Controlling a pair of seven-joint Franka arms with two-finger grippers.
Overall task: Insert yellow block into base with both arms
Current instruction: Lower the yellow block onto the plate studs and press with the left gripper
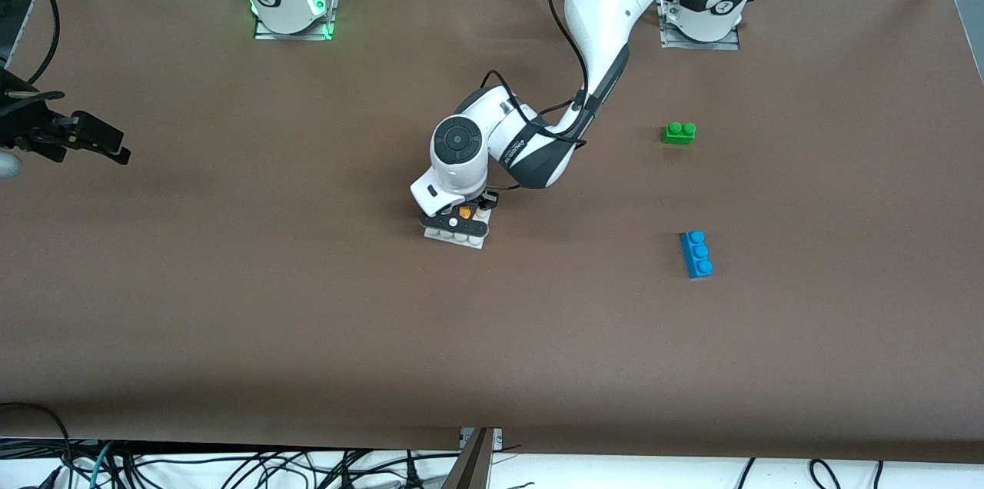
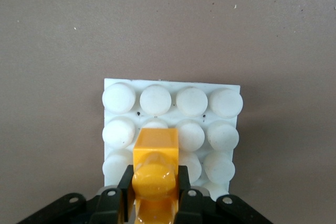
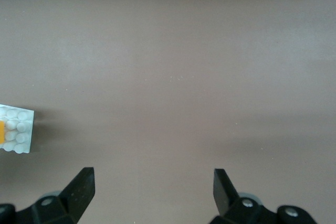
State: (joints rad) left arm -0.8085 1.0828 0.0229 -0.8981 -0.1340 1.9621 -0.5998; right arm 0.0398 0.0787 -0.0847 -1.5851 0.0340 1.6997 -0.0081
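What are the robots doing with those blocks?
The left gripper is holding the yellow block and has it over the white base in the middle of the table, ready to push it onto the bumps. The right gripper waits, open, near the right arm's end of the table, holding nothing. A green block and a blue block sit on the table toward the left arm's end; the blue one is nearer the front camera.

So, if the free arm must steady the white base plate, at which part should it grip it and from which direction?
Probably at the rim, from above, at the edge facing the right arm's end of the table. The base lies flat, and its studded top is partly taken by the yellow block and the left gripper shut on it. The right gripper waits open over bare table at that end.
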